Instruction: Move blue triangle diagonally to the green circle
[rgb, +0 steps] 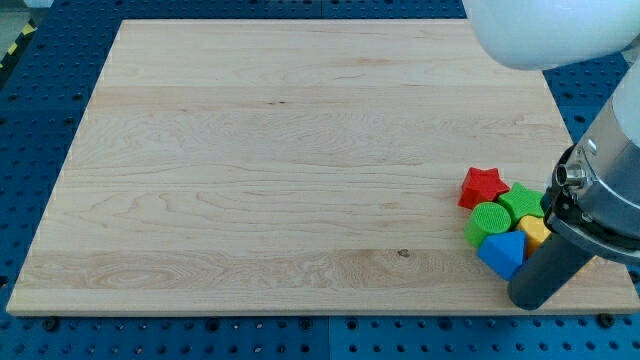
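The blue triangle (502, 253) lies near the board's bottom right corner. The green circle (488, 221) sits just above and left of it, touching. My tip (528, 298) is at the lower end of the dark rod, just below and right of the blue triangle, close against it. A red star (482, 186) lies above the green circle. A second green block (521, 202) sits right of the star. A yellow block (535, 232) lies right of the blue triangle, partly hidden by the rod.
The wooden board (290, 170) lies on a blue perforated table. The arm's grey and white body (610, 170) fills the view's right edge and covers the board's right margin. The board's bottom edge is just below my tip.
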